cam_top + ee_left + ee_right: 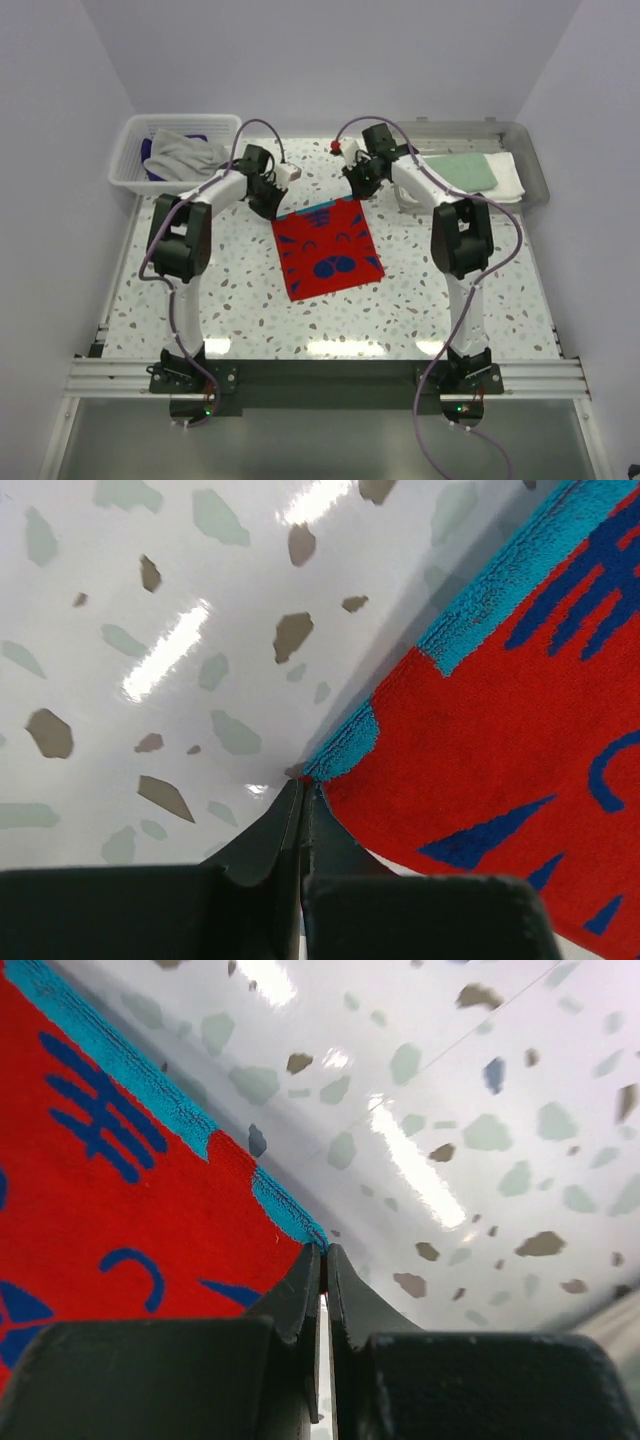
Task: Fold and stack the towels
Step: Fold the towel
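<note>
Far left at the back, the white basket [130, 165] has the grey towel [185, 152] bunched up in it, with a bit of the dark purple towel [150, 157] poking out underneath.

Next over, the left gripper [303, 785] is clamped down on the far left corner of the red-and-turquoise patterned towel [328, 250]. The fingers are pressed tight together with the turquoise edge pinched right at the tips.

The towel itself is spread out in the middle of the speckled table [220, 300], a bit skewed, with the turquoise strip along the far edge.

The right gripper [323, 1252] is doing the same thing on the far right corner: fingers nearly closed, with the corner of the cloth caught between them.

Far right at the back, the clear tray [535, 165] holds the folded mint towel [460, 170], which lies on top of the folded white towel [508, 178].
</note>
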Available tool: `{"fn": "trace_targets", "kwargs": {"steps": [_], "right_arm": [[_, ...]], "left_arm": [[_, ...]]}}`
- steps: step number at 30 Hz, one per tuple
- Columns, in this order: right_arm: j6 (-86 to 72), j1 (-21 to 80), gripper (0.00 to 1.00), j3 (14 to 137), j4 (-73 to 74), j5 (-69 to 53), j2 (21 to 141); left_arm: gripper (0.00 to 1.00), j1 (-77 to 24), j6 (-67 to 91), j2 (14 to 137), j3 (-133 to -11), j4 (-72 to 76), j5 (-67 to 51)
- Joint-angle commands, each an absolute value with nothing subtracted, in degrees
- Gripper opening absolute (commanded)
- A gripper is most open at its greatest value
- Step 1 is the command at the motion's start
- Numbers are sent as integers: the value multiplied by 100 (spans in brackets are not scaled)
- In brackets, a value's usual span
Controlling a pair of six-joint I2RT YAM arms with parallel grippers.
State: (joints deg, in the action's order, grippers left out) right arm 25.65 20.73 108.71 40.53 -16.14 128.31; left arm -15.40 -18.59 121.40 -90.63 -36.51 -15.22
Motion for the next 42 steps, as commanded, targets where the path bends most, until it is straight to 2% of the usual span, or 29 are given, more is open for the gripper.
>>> {"fn": "trace_targets", "kwargs": {"steps": [1,18,31,42], "right_arm": [[2338,2057,0,10723,3367,-1161,12007],[2206,2048,0,8886,2725,-352,10723],[2337,2048,0,8211,2734,-167,10134],[2610,2057,0,7067,2048,-316,9362]], "left_arm": [[0,-1468,-1828,11638,-8974,-3086,-1230],[0,-1670,-739,9397,-6988,-2399,-1336],[0,-2469,333,8561,-5907,-2584,-1028],[0,-2540,791,8209,-5423,-2575,-1187]]}}
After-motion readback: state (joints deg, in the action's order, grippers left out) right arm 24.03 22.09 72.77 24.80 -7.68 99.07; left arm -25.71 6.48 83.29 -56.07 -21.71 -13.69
